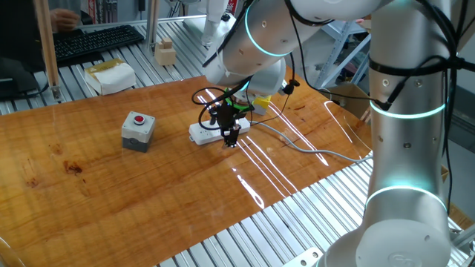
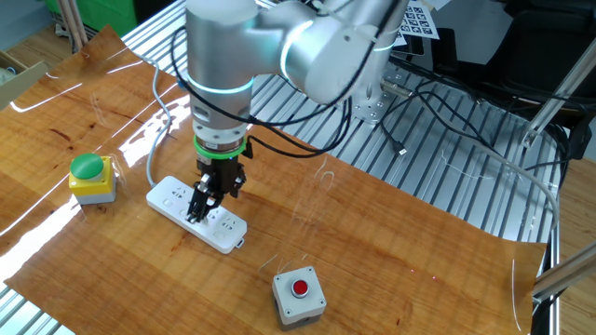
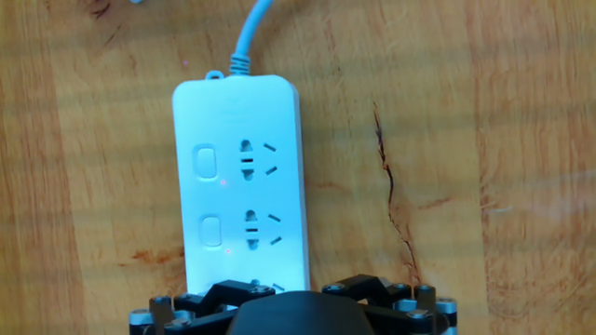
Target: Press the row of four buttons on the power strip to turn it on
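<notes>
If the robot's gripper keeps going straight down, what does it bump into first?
Probably the power strip. The gripper points straight down at it, right over the strip's far half from the cable. Whether it already touches can't be told.

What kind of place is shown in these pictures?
Probably a robotics lab or workshop. A robot arm stands over a wooden table on a metal frame, with a power strip and button boxes as test objects.

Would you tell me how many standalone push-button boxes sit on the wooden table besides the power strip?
2. A grey box with a red button lies off one end of the power strip; a yellow box with a green button sits off the other end.
</notes>
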Tool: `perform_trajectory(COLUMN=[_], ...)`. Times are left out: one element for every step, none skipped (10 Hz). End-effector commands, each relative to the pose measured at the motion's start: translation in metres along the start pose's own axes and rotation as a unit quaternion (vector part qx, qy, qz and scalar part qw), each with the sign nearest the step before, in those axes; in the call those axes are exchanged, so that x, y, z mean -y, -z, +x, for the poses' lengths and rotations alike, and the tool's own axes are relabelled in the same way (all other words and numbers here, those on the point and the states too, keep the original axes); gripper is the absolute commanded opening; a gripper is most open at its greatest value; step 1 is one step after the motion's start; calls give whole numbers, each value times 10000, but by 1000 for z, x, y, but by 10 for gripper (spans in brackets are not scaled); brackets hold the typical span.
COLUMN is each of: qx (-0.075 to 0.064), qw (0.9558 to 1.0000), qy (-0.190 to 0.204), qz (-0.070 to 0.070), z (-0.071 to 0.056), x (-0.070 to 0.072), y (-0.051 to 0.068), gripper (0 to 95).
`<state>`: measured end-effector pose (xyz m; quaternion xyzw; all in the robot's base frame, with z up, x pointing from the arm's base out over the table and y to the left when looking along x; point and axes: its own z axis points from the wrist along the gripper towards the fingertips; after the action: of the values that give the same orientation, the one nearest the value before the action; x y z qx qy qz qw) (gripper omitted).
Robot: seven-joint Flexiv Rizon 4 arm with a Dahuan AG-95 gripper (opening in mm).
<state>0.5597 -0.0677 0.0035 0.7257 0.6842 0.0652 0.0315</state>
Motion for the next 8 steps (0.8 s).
perform_trajectory(qx=[1, -26, -29, -29, -23, -25, -23, -24], qw=[10000, 9999, 9999, 9999, 9999, 9999, 9999, 9999], qy=[46, 47, 43, 43, 41, 39, 39, 41], qz=[62, 118, 135, 135, 140, 137, 136, 133], z=[-1, -3, -4, -4, -4, -4, -4, -4], x=[2, 1, 0, 0, 0, 0, 0, 0], y=[6, 12, 15, 15, 15, 15, 15, 15], gripper=[950, 950, 950, 950, 950, 950, 950, 950])
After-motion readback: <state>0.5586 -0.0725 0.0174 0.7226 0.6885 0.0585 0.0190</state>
